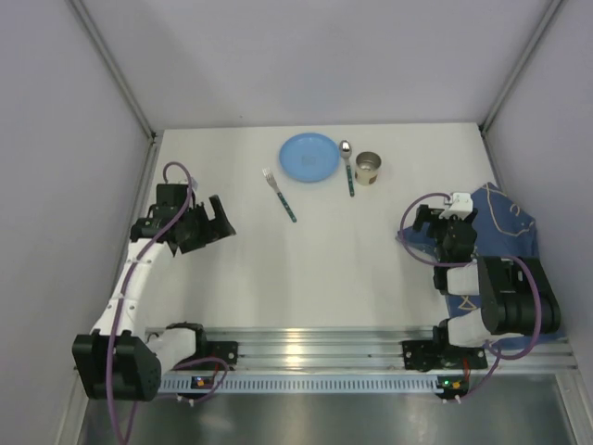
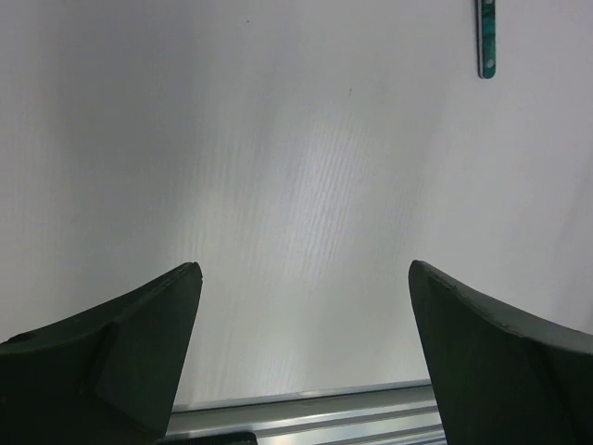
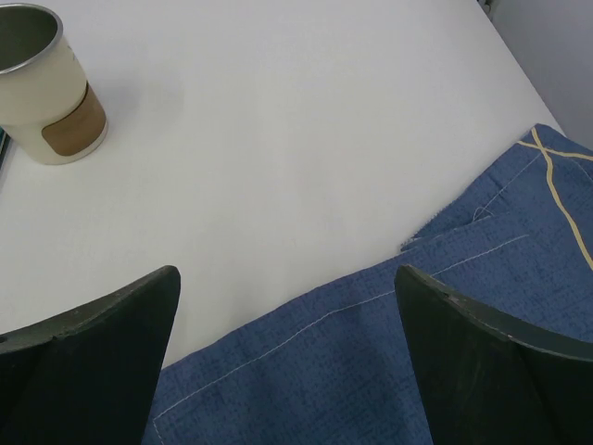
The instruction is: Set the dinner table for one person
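The white dinner table (image 1: pixel 352 269) holds a blue plate (image 1: pixel 309 157) at the far middle. A fork (image 1: pixel 279 194) with a green handle lies to the plate's left. A spoon (image 1: pixel 347 165) and a cream metal cup (image 1: pixel 369 168) are to its right. My left gripper (image 1: pixel 218 222) is open and empty over bare table at the left; the left wrist view (image 2: pixel 306 278) shows only the fork's handle end (image 2: pixel 485 42). My right gripper (image 1: pixel 441 219) is open and empty just above the edge of a dark blue cloth (image 1: pixel 505 232). The right wrist view (image 3: pixel 287 278) shows the cloth (image 3: pixel 371 362) between the fingers and the cup (image 3: pixel 42 88) at far left.
The ribbed aluminium rail (image 1: pixel 315 348) runs along the near edge, with both arm bases on it. Grey walls close in the table at left, right and back. The cloth lies crumpled at the table's right edge.
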`<state>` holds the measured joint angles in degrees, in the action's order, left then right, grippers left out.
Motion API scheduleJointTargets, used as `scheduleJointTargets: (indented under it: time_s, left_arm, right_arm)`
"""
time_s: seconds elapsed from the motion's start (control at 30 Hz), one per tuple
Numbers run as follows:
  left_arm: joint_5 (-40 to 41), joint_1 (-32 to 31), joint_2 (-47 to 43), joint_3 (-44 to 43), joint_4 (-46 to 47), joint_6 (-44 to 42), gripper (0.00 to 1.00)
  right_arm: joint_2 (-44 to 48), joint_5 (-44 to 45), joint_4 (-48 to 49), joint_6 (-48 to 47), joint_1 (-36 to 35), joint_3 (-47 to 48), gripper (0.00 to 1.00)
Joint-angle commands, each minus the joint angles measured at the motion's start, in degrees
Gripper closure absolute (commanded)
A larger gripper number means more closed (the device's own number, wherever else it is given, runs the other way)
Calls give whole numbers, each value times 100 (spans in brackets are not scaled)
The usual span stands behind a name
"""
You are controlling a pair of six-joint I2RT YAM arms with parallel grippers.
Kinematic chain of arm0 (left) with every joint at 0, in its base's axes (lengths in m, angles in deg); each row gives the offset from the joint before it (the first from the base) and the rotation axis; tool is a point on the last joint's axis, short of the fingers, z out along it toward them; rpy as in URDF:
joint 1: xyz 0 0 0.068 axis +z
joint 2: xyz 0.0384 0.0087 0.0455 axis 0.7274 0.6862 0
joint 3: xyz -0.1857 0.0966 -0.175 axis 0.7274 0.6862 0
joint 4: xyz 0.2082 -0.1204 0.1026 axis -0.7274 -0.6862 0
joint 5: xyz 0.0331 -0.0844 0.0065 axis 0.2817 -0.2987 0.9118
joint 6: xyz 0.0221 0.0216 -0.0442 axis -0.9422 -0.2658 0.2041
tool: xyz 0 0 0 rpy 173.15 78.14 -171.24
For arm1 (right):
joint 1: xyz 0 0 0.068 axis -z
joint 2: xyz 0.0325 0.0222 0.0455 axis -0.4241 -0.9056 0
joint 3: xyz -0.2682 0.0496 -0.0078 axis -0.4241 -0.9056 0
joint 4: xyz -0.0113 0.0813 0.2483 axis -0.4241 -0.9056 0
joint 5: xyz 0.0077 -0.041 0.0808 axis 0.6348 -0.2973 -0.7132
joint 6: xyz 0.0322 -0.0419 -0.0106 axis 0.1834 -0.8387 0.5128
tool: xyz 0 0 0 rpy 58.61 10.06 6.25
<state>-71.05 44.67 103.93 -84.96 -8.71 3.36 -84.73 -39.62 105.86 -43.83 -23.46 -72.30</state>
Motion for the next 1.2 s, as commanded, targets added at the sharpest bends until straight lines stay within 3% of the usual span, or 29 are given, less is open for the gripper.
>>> scheduleJointTargets:
  time_s: [0.0,0.37,0.57,0.67,0.7,0.73,0.8,0.83,0.87,0.93,1.0,1.03,1.1,1.13,1.17]
  left_arm:
    - [407,-11,26,-177,-268,-112,1]
    - [707,-20,-264,-27,-207,46,1]
    - [1374,-20,-388,-10,-241,389,2]
    - [1209,-20,-397,-1,13,573,1]
    - [1234,-20,-370,-44,187,661,1]
    - [1252,-20,-335,-175,241,810,1]
    - [1365,-28,-55,-404,312,890,1]
    - [1419,-63,94,-658,312,916,1]
    - [1454,-90,331,-765,347,925,1]
    - [1455,-212,604,-949,600,943,1]
    - [1446,-344,1050,-1046,707,969,1]
    - [1472,-536,1210,-1160,751,1021,1]
    - [1568,-948,1701,-1301,848,1048,1]
    - [1638,-1099,1887,-1476,840,1066,1]
    - [1735,-1231,2037,-1556,840,1075,1]
  right_arm:
    - [-1,-19,384,37,-40,153,0]
    - [-10,-239,244,-16,-93,232,0]
    - [-19,-221,235,-7,-93,249,0]
    - [103,6,130,-148,-119,302,0]
    - [296,146,-166,-209,-119,415,0]
    - [550,122,-1414,-288,-319,625,0]
    - [1094,130,-3018,-176,-505,1818,0]
    - [1184,-52,-4609,269,-532,2327,0]
    - [1211,-167,-5260,422,-558,3307,0]
    - [1133,-91,-5968,1112,-541,3842,0]
    - [818,515,-6362,2551,-454,3905,0]
    - [651,-571,-6983,2985,-288,4019,0]
    - [47,-1283,-7828,2998,162,4676,3]
    - [-62,-928,-8695,3007,110,4888,4]
    - [-71,-698,-8956,3016,-38,5012,3]
